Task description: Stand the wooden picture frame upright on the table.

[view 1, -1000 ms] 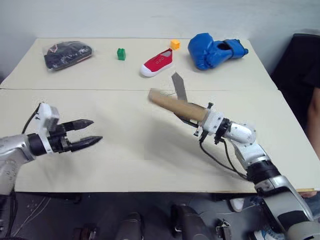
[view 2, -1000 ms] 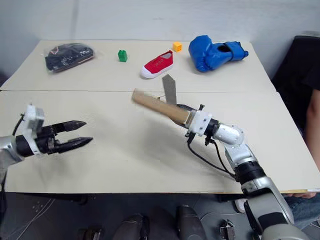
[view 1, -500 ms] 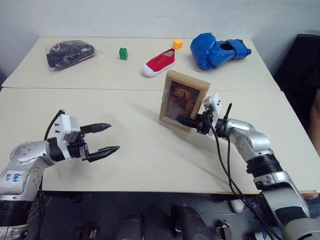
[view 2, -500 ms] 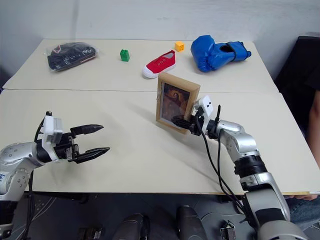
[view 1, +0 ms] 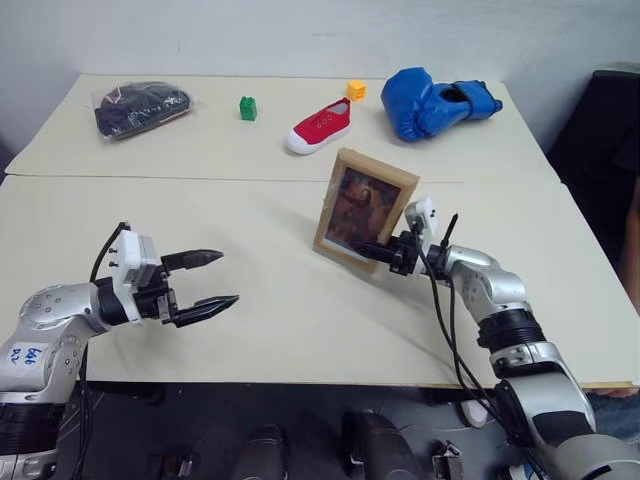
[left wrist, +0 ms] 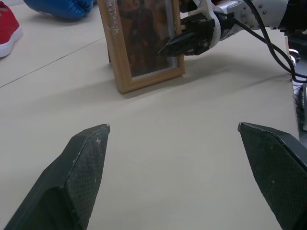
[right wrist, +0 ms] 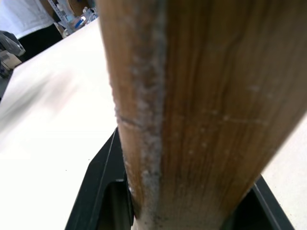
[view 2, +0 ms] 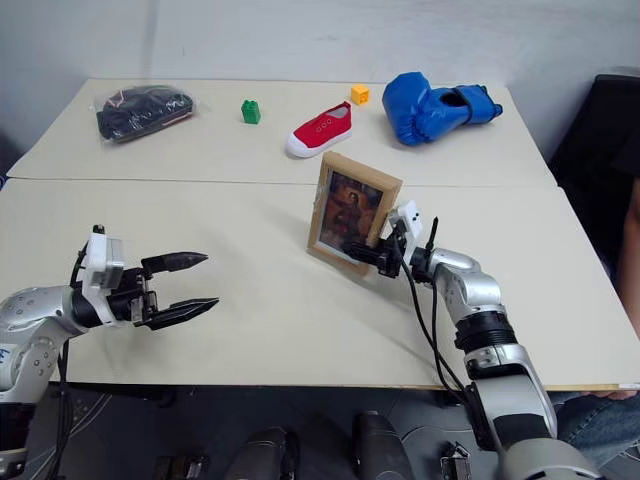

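The wooden picture frame (view 1: 365, 208) is held roughly upright above the middle of the table (view 1: 280, 330), its brownish picture facing me and its lower edge still a little above the tabletop. My right gripper (view 1: 385, 252) is shut on the frame's lower right edge. In the right wrist view the light wood border (right wrist: 192, 105) sits between the black fingers (right wrist: 103, 187). My left gripper (view 1: 205, 285) hovers open over the front left of the table, well apart from the frame. In the left wrist view its tips (left wrist: 91, 158) point towards the frame (left wrist: 144, 43) and the right gripper (left wrist: 187, 40).
Along the far side lie a bagged black item (view 1: 140, 105), a green block (view 1: 246, 107), a red shoe (view 1: 320, 125), an orange block (view 1: 353, 88) and a blue boxing glove (view 1: 435, 100). A seam (view 1: 200, 178) crosses the table. A person's arm (view 2: 630, 250) shows at the right edge.
The right wrist has rolled and sunk, bringing the frame from a flat tilt in the air to roughly upright, still above the table. The left gripper stays open and drifted slightly rightwards.
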You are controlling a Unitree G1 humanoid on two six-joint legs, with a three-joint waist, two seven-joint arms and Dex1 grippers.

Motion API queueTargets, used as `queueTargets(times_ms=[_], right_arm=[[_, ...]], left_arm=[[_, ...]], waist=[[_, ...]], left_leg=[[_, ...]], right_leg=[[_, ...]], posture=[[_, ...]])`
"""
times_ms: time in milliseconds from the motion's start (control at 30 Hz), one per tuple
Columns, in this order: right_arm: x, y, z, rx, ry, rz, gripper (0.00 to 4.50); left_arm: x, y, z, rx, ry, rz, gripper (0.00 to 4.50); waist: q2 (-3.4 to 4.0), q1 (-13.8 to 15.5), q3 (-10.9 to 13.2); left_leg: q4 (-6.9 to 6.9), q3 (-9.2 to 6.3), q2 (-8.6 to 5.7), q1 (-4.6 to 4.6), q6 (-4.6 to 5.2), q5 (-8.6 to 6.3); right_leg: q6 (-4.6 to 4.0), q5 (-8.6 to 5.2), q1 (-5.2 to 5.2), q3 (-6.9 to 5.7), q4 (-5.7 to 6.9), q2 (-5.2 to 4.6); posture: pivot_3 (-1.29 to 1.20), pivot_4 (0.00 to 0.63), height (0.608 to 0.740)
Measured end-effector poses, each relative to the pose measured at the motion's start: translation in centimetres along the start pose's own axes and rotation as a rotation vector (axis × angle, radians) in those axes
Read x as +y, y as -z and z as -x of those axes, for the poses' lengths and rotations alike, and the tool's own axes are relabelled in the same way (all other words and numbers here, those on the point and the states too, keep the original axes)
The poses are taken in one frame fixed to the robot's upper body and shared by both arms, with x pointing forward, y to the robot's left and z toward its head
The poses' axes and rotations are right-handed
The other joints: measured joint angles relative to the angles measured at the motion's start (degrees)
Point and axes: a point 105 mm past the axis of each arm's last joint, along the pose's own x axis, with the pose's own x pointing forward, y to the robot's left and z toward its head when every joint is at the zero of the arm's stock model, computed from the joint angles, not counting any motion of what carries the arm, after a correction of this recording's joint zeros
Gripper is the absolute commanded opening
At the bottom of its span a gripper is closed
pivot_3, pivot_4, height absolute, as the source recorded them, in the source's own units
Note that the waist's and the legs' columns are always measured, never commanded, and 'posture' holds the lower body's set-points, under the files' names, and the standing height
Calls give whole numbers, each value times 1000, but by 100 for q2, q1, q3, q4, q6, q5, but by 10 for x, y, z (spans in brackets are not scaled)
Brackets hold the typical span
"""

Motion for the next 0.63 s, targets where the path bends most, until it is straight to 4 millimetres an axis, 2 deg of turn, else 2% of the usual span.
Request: queueTargets(times_ms=[100, 133, 167, 200, 267, 433, 567, 633], right_arm=[[-7, 16, 6, 41, 52, -22, 2925], [-6, 17, 7, 47, 48, -10, 3386], [-4, 16, 8, 59, 40, 18, 3561], [-4, 15, 12, 72, 39, 43, 3942], [-5, 14, 29, 103, 49, 107, 4486], [-6, 17, 86, 133, 81, 199, 4486], [4, 10, 143, 147, 107, 384, 4486], [14, 6, 160, 167, 81, 535, 4486]], left_arm=[[-1, 2, 1, 7, 9, 2, 4500], [-1, 4, 2, 13, 9, 4, 4500], [-1, 5, 2, 18, 9, 1, 4500], [-1, 5, 3, 20, 12, -5, 4500], [-2, 6, 5, 26, 12, -18, 4500], [2, 19, 20, 68, -41, -22, 4500], [4, 43, 43, 204, -133, -82, 4500], [3, 53, 51, 243, -153, -100, 4500]], waist=[[0, 6, 0], [1, 10, 1], [1, 14, 1], [1, 16, 1], [1, 56, 1], [1, 55, 1], [4, 38, 2], [4, 25, 2]], left_leg=[[-2, -1, 0, -6, 0, 0], [-3, 0, 0, -13, 0, 0], [-3, 0, 0, -15, 0, 0], [-3, 0, 0, -17, 0, 0], [-2, -2, -2, -20, 3, -2], [-3, -1, -4, -21, 8, -5], [-12, 7, -3, -14, 10, -6], [-12, 12, -1, 1, 19, -12]], right_leg=[[0, 0, -4, 0, 3, -1], [0, 0, -12, 1, 4, -1], [0, 0, -13, 0, 2, -1], [0, 0, -13, 0, 1, -1], [0, 0, -13, -3, -4, -3], [1, 0, -12, -4, -8, -6], [1, 0, -12, 1, -20, -1], [1, 0, -2, 6, -28, 3]], posture=[[0, 150, 740], [0, 150, 740], [0, 150, 740], [0, 150, 740], [0, 150, 740], [0, 150, 740], [0, 150, 740], [0, 150, 740]])
